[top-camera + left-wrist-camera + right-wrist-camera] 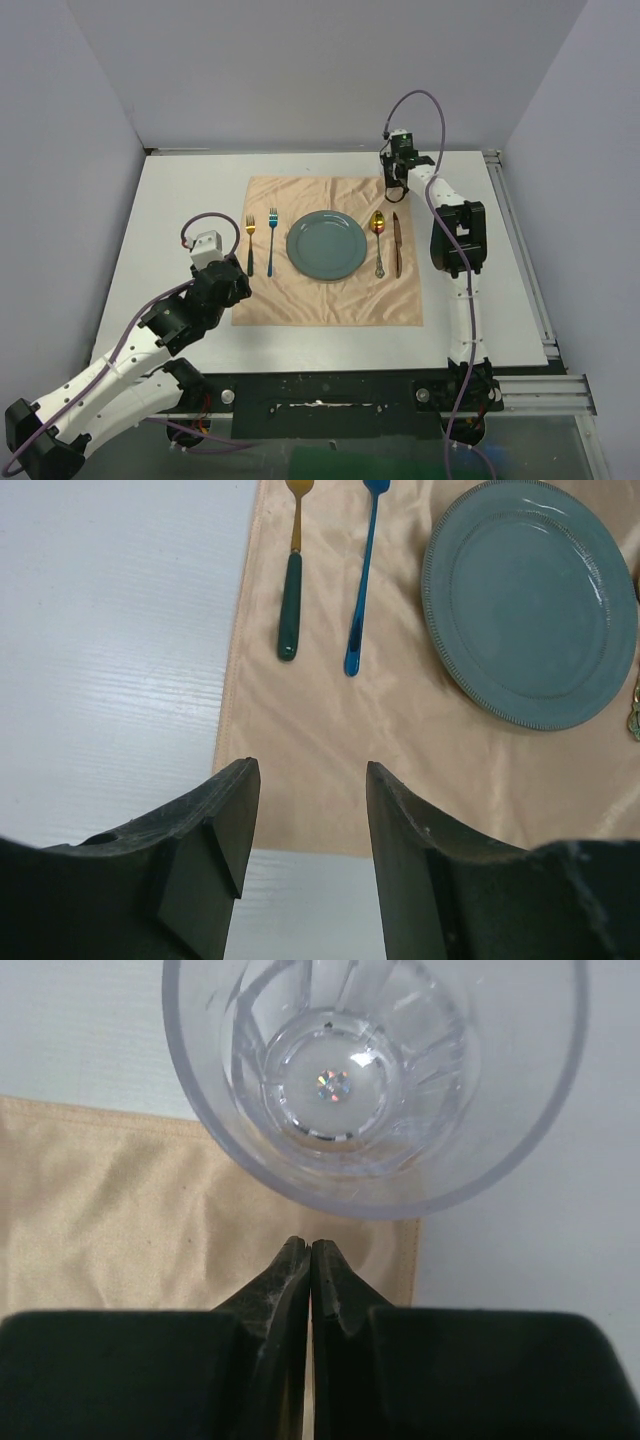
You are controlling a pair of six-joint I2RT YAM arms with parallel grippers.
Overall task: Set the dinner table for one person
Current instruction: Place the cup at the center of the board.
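On the white dinner table (160,220) lies a peach cloth (330,300) with a teal plate (326,245) at its middle. Left of the plate are a gold fork with a green handle (291,590) and a blue fork (362,580); right of it are a spoon (378,240) and a knife (397,245). A clear glass (370,1070) stands upright at the cloth's far right corner, seen from above. My right gripper (310,1242) is shut and empty, its tips just short of the glass rim. Over the cloth's near left corner my left gripper (310,765) hangs open, holding nothing.
Aluminium rails (520,260) run along the table's right and near edges. Grey walls close in the left, back and right sides. Bare white tabletop (100,630) lies left of the cloth.
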